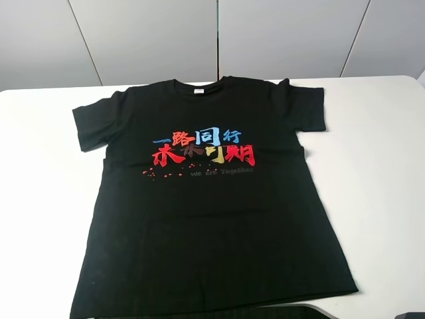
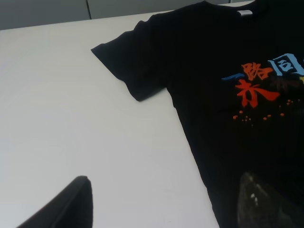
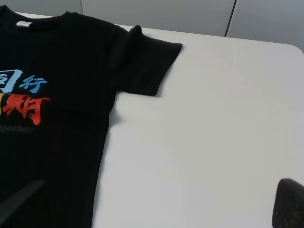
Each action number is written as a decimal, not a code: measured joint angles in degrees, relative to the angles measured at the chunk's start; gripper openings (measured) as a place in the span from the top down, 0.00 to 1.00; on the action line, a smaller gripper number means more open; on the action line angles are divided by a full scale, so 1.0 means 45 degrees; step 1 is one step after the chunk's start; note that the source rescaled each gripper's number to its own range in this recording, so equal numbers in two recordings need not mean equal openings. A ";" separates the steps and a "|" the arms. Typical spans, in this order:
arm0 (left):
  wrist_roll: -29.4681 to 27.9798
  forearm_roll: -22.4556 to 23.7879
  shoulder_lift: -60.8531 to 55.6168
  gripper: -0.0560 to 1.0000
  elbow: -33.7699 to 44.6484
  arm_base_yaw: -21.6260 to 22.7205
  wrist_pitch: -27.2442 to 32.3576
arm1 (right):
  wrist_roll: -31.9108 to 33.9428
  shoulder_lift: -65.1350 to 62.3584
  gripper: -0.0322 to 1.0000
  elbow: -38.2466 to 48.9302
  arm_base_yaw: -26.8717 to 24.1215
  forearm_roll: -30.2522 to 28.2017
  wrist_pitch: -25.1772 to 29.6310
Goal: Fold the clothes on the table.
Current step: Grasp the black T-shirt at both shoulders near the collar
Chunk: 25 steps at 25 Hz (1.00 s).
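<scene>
Nearest the wrist cameras, the left gripper (image 2: 166, 178) and right gripper (image 3: 164, 183) stand with jaws wide apart, gripping nothing, and beyond them the shirt (image 1: 212, 226) lies flat, print up, mid-frame in the high view on the table (image 1: 378, 166), collar toward the top edge.

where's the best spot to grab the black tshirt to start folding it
Pinch the T-shirt at a sleeve hem, e.g. the left sleeve, coming in low from the white table beside it. The shirt lies flat, print up, and the sleeve's free edge juts sideways there.
</scene>
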 joint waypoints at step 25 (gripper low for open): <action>0.0000 0.0000 0.0000 0.00 0.0000 0.0000 0.0000 | 0.0000 0.0000 0.00 0.0000 0.0000 0.0000 0.0000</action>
